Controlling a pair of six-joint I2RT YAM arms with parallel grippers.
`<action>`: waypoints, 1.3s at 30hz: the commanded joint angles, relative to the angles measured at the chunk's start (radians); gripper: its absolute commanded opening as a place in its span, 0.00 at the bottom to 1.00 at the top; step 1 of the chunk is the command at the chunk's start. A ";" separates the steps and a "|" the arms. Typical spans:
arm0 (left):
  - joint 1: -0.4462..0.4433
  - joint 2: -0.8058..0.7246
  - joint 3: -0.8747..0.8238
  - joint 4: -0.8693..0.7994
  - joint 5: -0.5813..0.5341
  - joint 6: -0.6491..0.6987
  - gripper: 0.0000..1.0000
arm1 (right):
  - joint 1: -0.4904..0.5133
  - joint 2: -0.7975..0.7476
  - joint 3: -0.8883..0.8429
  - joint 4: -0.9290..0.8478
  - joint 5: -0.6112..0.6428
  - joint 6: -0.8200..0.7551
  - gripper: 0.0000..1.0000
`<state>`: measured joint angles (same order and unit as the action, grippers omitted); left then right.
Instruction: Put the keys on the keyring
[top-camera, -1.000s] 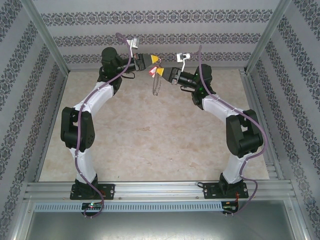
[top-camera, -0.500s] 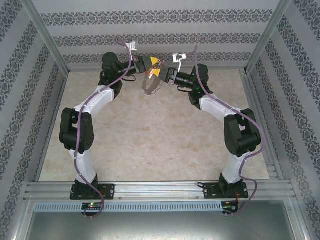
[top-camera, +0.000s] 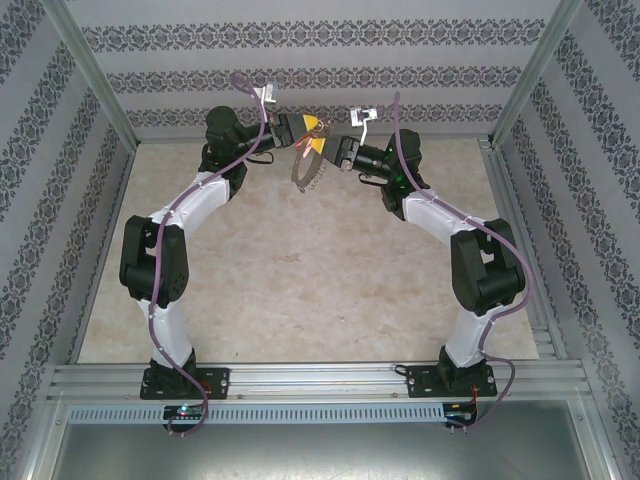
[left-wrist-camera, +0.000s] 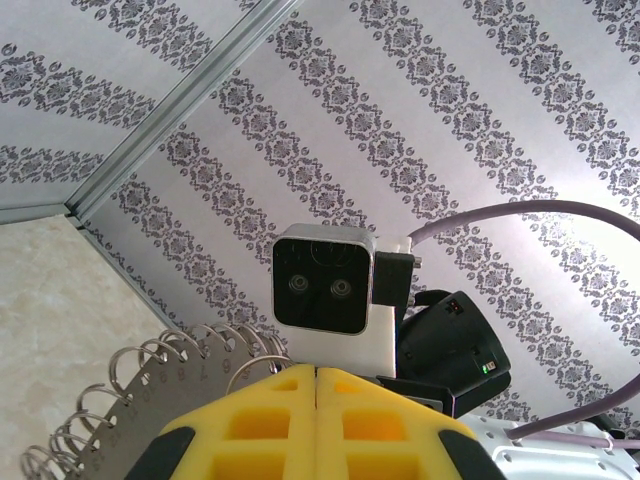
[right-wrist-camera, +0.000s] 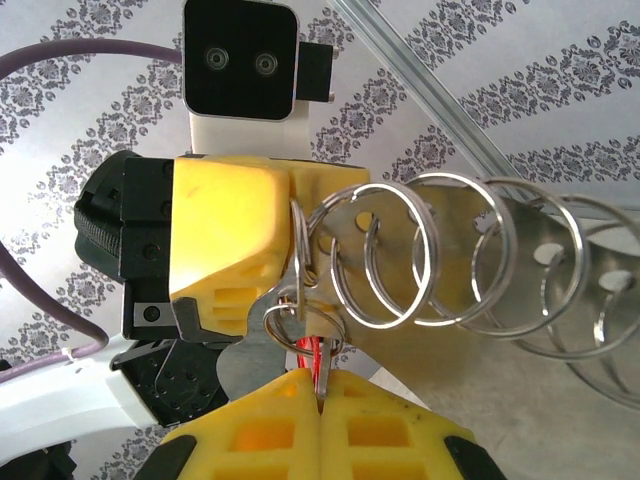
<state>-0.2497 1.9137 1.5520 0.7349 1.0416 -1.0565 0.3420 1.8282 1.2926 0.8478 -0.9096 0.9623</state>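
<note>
Arms both reach for the far wall (top-camera: 320, 60): we see the left arm (top-camera: 190, 200) and right arm (top-camera: 440, 215) bent inward, wrists almost meeting high above the counter (top-camera: 300, 290). Left tool (left-wrist-camera: 316, 385) is clamped together on the keyring (right-wrist-camera: 470, 300), gripping its metal plate. Right tool (right-wrist-camera: 320, 388) is pinched tight on the red key (right-wrist-camera: 320, 355), which pokes straight out toward a small ring. From the top view, the keyring hangs lengthwise down from the tools.
</note>
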 joint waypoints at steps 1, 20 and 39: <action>-0.012 -0.046 0.008 0.085 -0.003 -0.008 0.00 | -0.007 -0.041 -0.015 0.025 -0.001 -0.002 0.00; -0.011 -0.049 0.002 0.049 0.003 0.034 0.00 | -0.032 -0.079 -0.031 0.013 -0.005 -0.008 0.00; -0.012 -0.062 -0.004 -0.028 0.037 0.112 0.00 | -0.047 -0.136 -0.026 -0.246 -0.007 -0.176 0.00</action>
<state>-0.2554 1.9060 1.5490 0.6868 1.0630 -0.9794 0.2970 1.7214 1.2373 0.6506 -0.9104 0.8429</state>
